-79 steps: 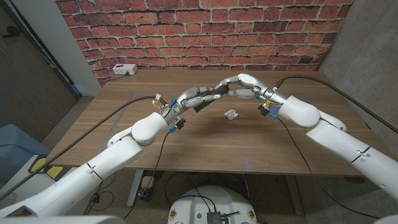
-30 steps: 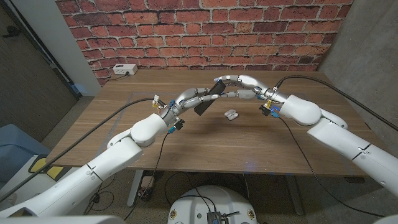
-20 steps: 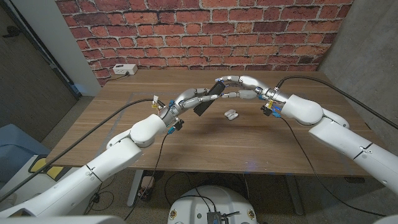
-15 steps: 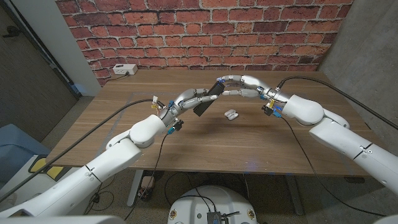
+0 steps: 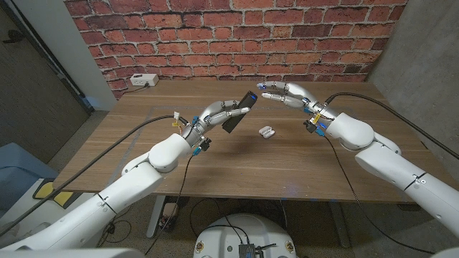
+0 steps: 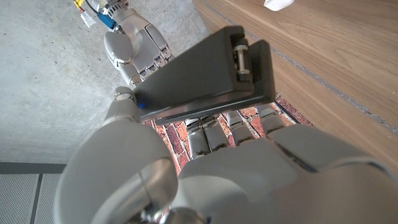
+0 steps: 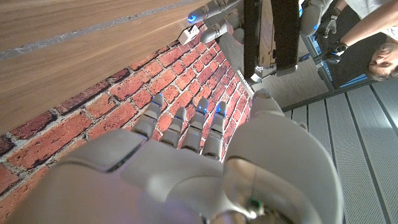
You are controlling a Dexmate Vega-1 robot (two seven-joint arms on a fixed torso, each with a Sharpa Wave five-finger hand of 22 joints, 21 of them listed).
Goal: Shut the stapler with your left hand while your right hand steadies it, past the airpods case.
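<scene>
While the left hand (image 5: 220,113) grips the black stapler (image 5: 239,111) above the surface (image 5: 215,161), the right hand (image 5: 289,94) hovers just beside it, fingers spread, holding nothing. The white airpods case (image 5: 267,132) lies below them.

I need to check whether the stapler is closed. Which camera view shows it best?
The left wrist view: the stapler is large and close, its hinge end visible, gripped by the left hand. The head view shows it small and dark, held above the table. The right wrist view shows it lengthwise, from its narrow side, beyond the right hand.
</scene>
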